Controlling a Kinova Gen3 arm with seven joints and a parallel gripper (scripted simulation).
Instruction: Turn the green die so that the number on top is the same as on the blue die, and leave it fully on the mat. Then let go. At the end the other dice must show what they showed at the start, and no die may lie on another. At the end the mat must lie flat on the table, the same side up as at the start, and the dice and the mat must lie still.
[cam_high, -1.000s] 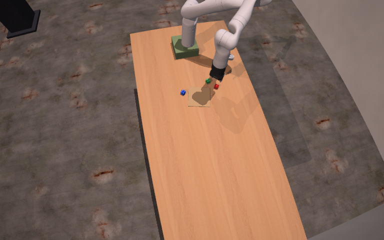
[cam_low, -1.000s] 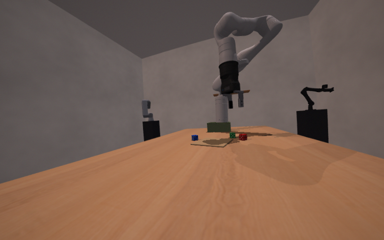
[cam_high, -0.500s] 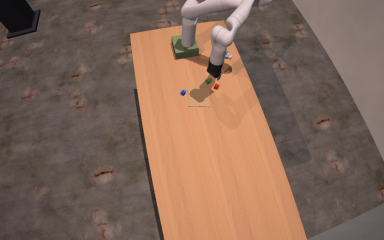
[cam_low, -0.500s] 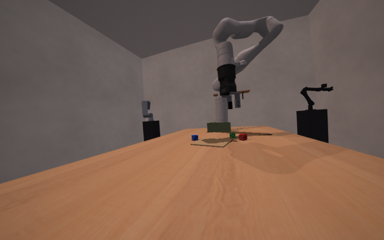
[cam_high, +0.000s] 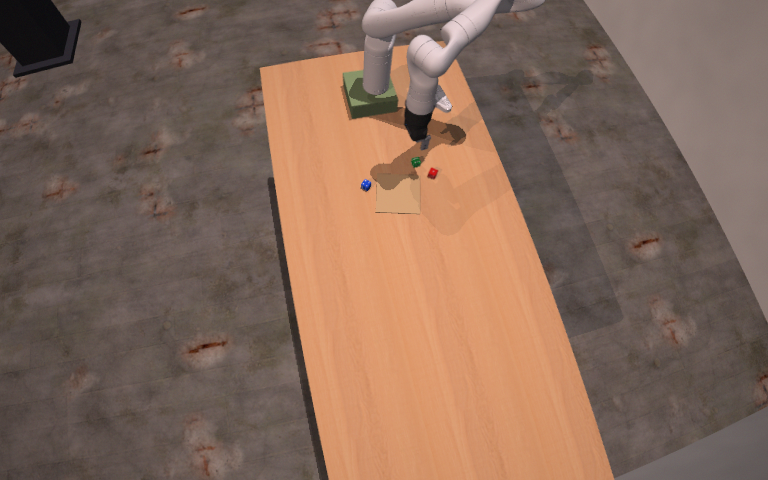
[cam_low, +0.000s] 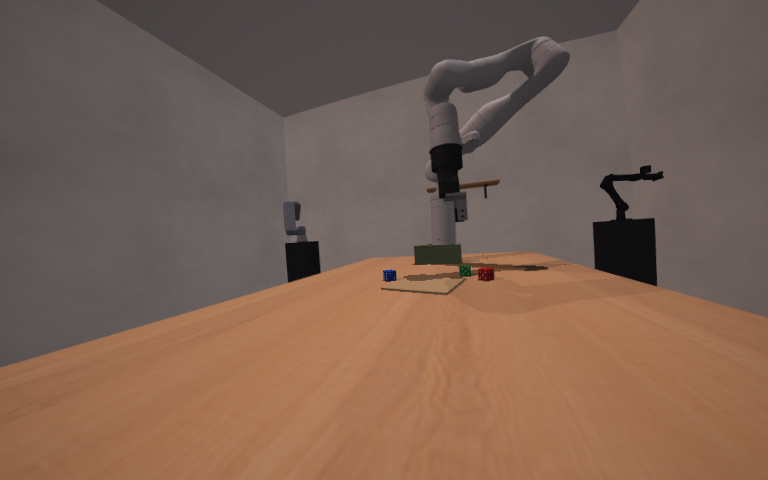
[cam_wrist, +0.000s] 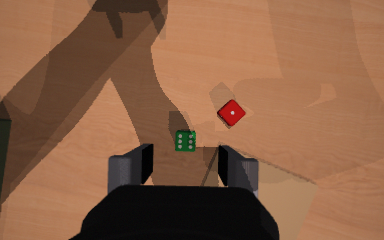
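The green die (cam_high: 416, 161) (cam_low: 464, 270) (cam_wrist: 185, 141) lies on the bare table just beyond the far edge of the tan mat (cam_high: 398, 200) (cam_low: 421, 285) (cam_wrist: 282, 200), with six pips up in the wrist view. The blue die (cam_high: 365, 185) (cam_low: 389, 275) lies on the table left of the mat; its top number is too small to read. The red die (cam_high: 432, 173) (cam_low: 485, 273) (cam_wrist: 231, 112) lies to the right of the green die and shows one pip. My gripper (cam_high: 424, 141) (cam_low: 459, 212) (cam_wrist: 185, 158) is open and empty, hanging well above the green die.
The arm's green base block (cam_high: 370, 99) (cam_low: 437, 253) stands at the far end of the long wooden table (cam_high: 430, 339). Black pedestals (cam_low: 624, 249) (cam_low: 301, 259) stand off the table on both sides.
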